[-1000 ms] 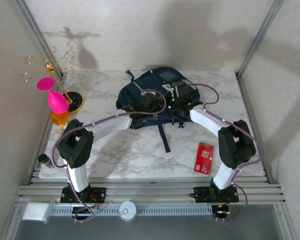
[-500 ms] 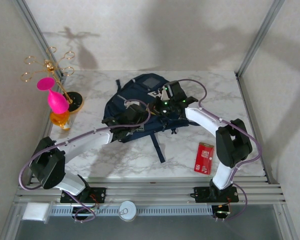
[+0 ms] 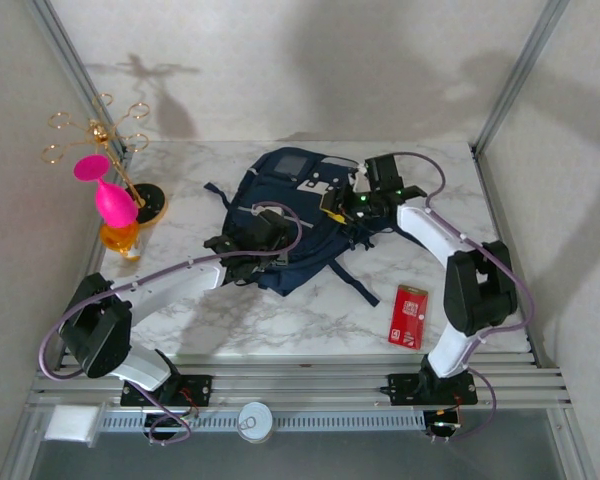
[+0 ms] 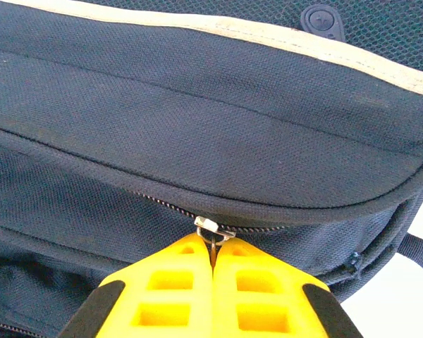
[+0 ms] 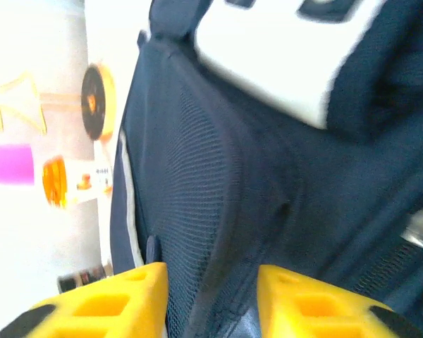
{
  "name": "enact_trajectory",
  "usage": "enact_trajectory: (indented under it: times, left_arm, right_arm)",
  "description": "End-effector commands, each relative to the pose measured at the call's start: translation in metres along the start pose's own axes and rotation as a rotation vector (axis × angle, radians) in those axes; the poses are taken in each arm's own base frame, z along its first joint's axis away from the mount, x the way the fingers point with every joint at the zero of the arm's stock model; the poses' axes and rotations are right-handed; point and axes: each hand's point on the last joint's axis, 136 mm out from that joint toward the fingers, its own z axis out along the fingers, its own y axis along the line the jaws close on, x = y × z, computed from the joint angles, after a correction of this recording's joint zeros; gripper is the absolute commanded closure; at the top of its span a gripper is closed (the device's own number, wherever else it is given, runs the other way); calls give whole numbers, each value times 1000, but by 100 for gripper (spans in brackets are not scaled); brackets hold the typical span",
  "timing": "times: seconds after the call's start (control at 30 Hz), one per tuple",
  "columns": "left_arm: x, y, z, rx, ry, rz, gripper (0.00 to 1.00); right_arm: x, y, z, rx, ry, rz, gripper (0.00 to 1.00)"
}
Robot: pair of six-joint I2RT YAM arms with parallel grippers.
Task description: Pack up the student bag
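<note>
Navy fabric is what shows up close at both wrists, so the bag (image 3: 285, 215) is being worked from both sides. It's laid flat on the marble worktop (image 3: 280, 310), mid-to-back, between the two arms. A red box (image 3: 408, 315) is left well apart on the near right, and a gold stand (image 3: 95, 130) is parked at the left edge.

What's changed: compared with a second ago, the bag has been dragged and turned toward the left. Its loose strap (image 3: 355, 285) is now flung out toward the red box.

The left hand (image 4: 213, 246) is pressed together, with the metal zip pull (image 4: 207, 227) pinched right at the tips. How far that zip has been run can't be told from here.

The right hand (image 5: 211, 278) was pressed together a second ago and is now spread, with a ridge of the bag lying between the fingers. Whether it's touched at all can't be told. From above, that hand is seen at the bag's top right corner.

Probably the right-side hold has just been given up, so the bag is anchored by the zip pinch alone. The opening step looks to be in hand, with nothing packed yet, judging by the box still lying outside. If the pull gets tugged now, the whole bag could simply be slid along instead of the zip being run.
</note>
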Motion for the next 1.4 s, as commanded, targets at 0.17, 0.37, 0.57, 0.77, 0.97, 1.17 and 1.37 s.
enact_trajectory:
  times: [0.17,0.37,0.57,0.77,0.97,1.17,1.37]
  left_arm:
    - [4,2,4,7,17,14,100]
    - [7,0,6,25,16,7,100]
    - [9,-2,10,40,17,-6,100]
    - [7,1,7,33,3,-6,100]
    - [5,17,4,-42,-9,-27,100]
    - [14,43,-5,-127,-9,7,100]
    - [28,75,-6,-220,29,46,100]
  right_arm:
    - [43,32,2,-119,-92,139,42]
    - [58,45,19,-127,-107,222,50]
    - [58,50,21,-76,-215,258,65]
    - [56,49,25,-31,-306,260,69]
    - [54,49,35,17,-274,179,100]
    - [46,36,4,-20,-217,28,100]
    - [11,-2,-28,-21,-106,-103,100]
